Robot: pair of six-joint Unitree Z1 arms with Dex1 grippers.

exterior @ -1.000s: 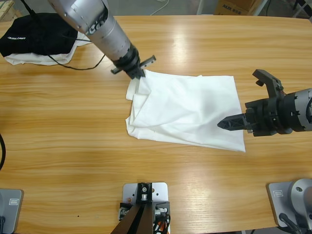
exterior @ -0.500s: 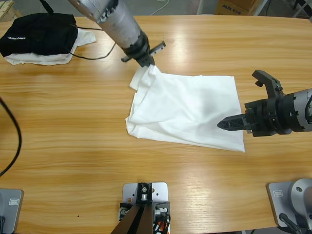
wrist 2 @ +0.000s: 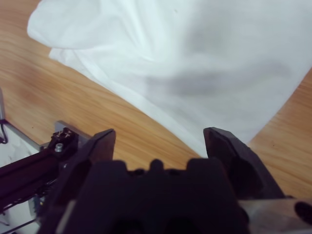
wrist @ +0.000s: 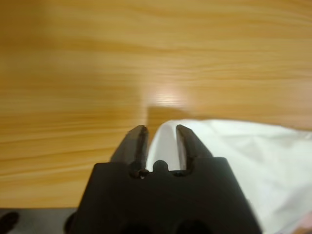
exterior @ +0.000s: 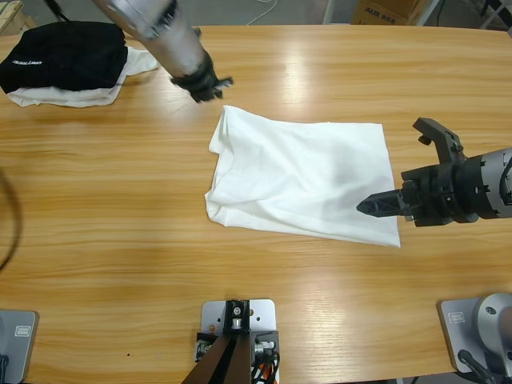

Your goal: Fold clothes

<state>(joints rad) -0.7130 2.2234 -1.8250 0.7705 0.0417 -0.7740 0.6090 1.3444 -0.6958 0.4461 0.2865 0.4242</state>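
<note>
Nearest the camera in the high view, the right gripper (exterior: pixel 400 168) sits at the table's right side, jaws spread wide and holding nothing, its black fingers lifted well clear above the near right corner of the white T-shirt (exterior: pixel 304 180). In the right wrist view that same gripper (wrist 2: pixel 161 139) looks down on the shirt (wrist 2: pixel 185 63), both jaws parted on either side of its corner with bare wood showing between. The shirt itself lies folded in a rough rectangle in the middle of the wooden table (exterior: pixel 120 240), its left edge bunched and rumpled, its right edge flat. Further back, the left gripper (exterior: pixel 206 85) hangs just beyond the shirt's far left corner, apart from it; in the left wrist view its jaws (wrist: pixel 157 141) stand a narrow gap apart, gripping nothing, with white fabric (wrist: pixel 243 161) seen through and beside them. At the far left corner of the table lies a black garment (exterior: pixel 64 60) with white lettering, resting on top of another white garment (exterior: pixel 72 98).
</note>
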